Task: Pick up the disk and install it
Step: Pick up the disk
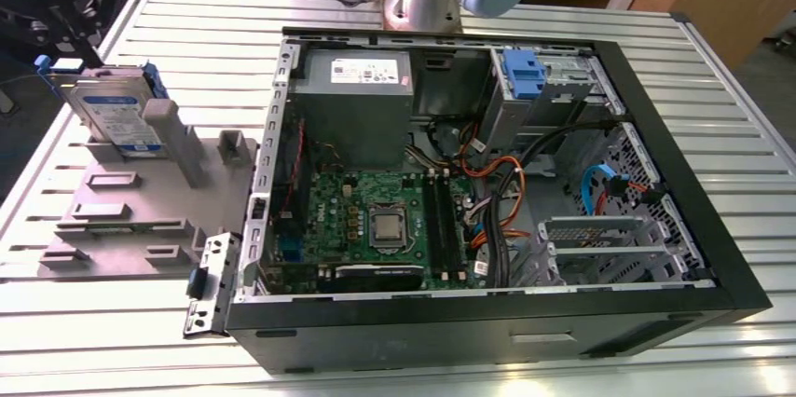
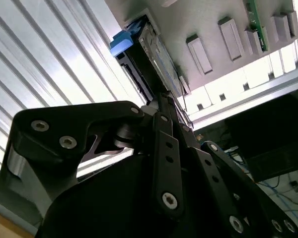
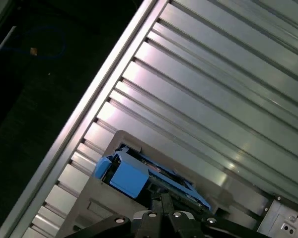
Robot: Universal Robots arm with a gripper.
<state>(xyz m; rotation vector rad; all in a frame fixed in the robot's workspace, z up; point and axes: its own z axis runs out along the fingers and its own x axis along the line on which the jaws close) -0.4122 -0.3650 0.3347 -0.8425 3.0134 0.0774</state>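
The disk (image 1: 115, 117) stands on edge in the grey holder (image 1: 125, 187) on the table (image 1: 186, 24), at the exterior view's left, presumably so its thin edge faces my fingers (image 2: 165, 141), which are right at it, though I cannot tell if they grip.

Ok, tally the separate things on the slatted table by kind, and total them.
disk: 1
grey holder: 1
open computer case: 1
loose metal bracket: 1
memory stick: 1
Total: 5
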